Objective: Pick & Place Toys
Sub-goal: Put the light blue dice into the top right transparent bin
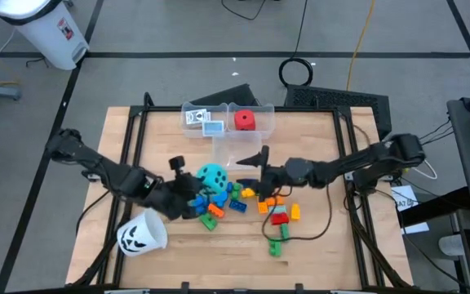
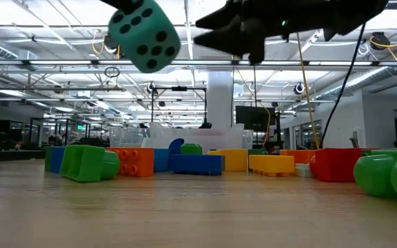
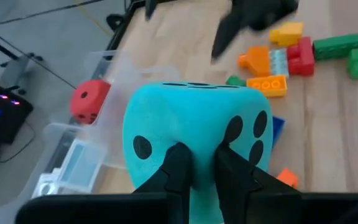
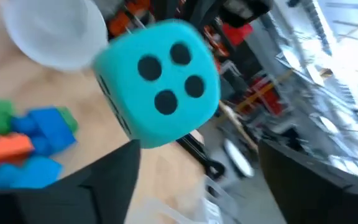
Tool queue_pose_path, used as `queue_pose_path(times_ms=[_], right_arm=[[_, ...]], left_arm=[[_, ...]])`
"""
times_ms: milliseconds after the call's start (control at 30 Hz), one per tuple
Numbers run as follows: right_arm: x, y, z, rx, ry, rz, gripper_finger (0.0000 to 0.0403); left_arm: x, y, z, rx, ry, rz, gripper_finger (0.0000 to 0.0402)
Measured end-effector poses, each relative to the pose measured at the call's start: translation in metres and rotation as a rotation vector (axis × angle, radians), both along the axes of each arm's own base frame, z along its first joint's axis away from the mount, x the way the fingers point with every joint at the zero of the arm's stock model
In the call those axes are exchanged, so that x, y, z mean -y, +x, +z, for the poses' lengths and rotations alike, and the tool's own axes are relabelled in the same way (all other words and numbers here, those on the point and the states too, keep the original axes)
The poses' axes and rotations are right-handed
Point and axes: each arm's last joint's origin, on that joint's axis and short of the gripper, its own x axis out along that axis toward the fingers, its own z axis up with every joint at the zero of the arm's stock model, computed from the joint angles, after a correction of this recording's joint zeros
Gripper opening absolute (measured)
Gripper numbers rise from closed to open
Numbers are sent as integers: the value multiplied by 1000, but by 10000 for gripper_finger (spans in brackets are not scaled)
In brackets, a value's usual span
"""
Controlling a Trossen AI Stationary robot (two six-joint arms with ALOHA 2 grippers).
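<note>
A cyan die with black dots (image 1: 212, 175) hangs in the air above the table's middle; the low view (image 2: 145, 34) shows it well clear of the table. My left gripper (image 1: 194, 188) is shut on it. My right gripper (image 1: 254, 168) is open and empty just right of the die, with its fingers pointing at the die (image 4: 160, 81). Several small plastic blocks (image 1: 255, 204) lie on the table below and to the right. A red die (image 1: 245, 121) and small white cards (image 1: 202, 120) lie in the clear bins. My left gripper pinches the cyan die's lower near side (image 3: 199, 186) between its two fingers (image 3: 178, 169), which stand close together with the soft wall dented in between them. The fingers come from the table's left, slanting down. The die is lifted clear of the table, beyond the fingertips.
Clear plastic bins (image 1: 261, 126) stand at the table's far middle. A white cup with a black pumpkin face (image 1: 141, 235) lies near the front left. Green blocks (image 1: 277, 241) lie toward the front. Bare wood shows at the table's left and right sides.
</note>
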Motion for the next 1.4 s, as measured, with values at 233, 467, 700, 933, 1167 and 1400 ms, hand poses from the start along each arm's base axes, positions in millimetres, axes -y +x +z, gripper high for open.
queue_pose_path(times_ms=[233,467,700,933,1167,1400], right_arm=[[-10,11,-14,72,-52,-38,334],[-5,17,-28,37,-63,-3,310],[-4,17,-22,99,-54,-8,257],[2,18,-19,136,-18,22,128],[3,18,-19,135,-10,44,62],[4,18,-19,128,35,7,44]], left_arm=[[-26,12,7,34,-66,13,43],[-41,21,13,79,-103,-31,34],[-52,26,16,100,-144,-50,21],[-53,29,20,148,-149,-84,10],[-53,30,21,176,-174,-31,26],[-54,29,27,209,-84,-28,83]])
